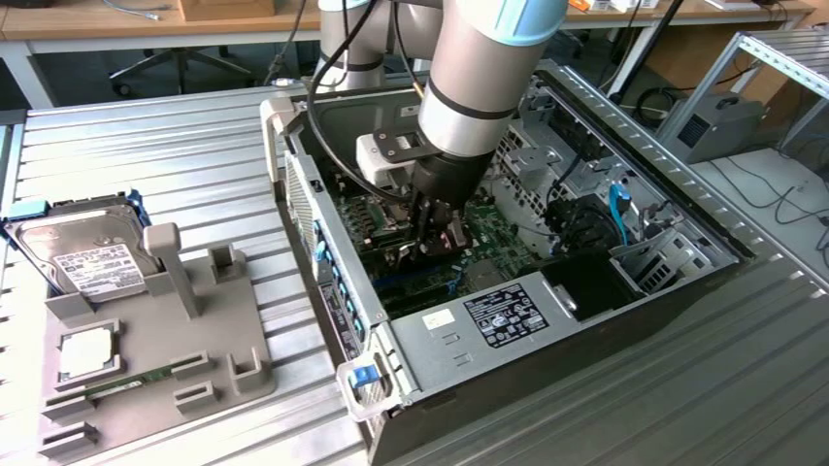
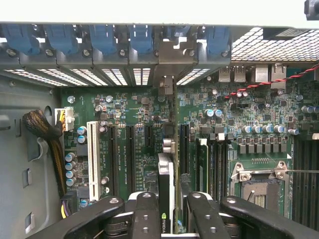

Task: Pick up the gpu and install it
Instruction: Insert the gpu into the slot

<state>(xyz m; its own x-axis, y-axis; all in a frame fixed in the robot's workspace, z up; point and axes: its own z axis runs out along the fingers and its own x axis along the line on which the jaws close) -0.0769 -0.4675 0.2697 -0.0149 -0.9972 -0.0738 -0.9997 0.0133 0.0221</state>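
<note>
The gpu [image 2: 166,184] stands on edge between my fingers, a thin card with a black face and a small green logo. It runs along an expansion slot of the green motherboard [image 2: 134,144] toward the rear bracket openings. My gripper [image 2: 172,198] is shut on the gpu, with one black finger [image 2: 145,214] on each side of the card. In the exterior view my gripper [image 1: 436,233] reaches down into the open computer case [image 1: 428,335], low over the motherboard, and the arm hides most of the card.
Beside the case on the exterior view's left, a grey holder [image 1: 220,340] carries a slim RAM stick [image 1: 130,377] and a CPU [image 1: 88,351]. A hard drive [image 1: 84,257] lies behind it. Inside the case are a white slot [image 2: 92,149], a cable bundle [image 2: 42,129] and the CPU socket [image 2: 259,186].
</note>
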